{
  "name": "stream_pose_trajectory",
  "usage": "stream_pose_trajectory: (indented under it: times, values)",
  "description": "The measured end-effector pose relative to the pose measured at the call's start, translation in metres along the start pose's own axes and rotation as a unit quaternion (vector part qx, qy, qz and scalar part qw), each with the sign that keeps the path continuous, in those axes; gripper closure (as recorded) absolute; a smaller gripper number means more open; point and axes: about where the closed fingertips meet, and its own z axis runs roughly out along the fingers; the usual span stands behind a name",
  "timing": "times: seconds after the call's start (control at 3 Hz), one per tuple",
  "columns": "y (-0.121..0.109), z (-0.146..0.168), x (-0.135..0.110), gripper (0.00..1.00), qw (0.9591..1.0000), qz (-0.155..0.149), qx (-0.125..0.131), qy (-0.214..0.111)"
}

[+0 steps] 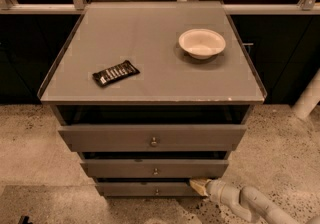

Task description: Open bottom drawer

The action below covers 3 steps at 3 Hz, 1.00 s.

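— Where was the bottom drawer [127, 189] seen?
— Lowest in the cabinet [150, 101], long axis laid left to right, front faced toward the camera; speckled floor [35, 143] was left open on both sides.
— And the gripper [199, 186]?
— Placed at the drawer's upper right edge; its state could not be told. A bowl [202, 43] and a wrapped bar [115, 73] were set well apart on the grey top [150, 33].
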Motion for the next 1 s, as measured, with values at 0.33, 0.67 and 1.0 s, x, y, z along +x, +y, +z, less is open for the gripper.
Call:
stream_pose_trajectory:
  times: [0.33,0.67,1.0]
  values:
    - [-0.001,0.009,0.002,1.0,1.0,-0.004,0.008,-0.003]
    - [-0.005,0.029,0.0,1.0,0.9995,-0.02,0.022,-0.008]
    - [-0.01,0.041,-0.001,1.0,0.9986,-0.029,0.042,-0.012]
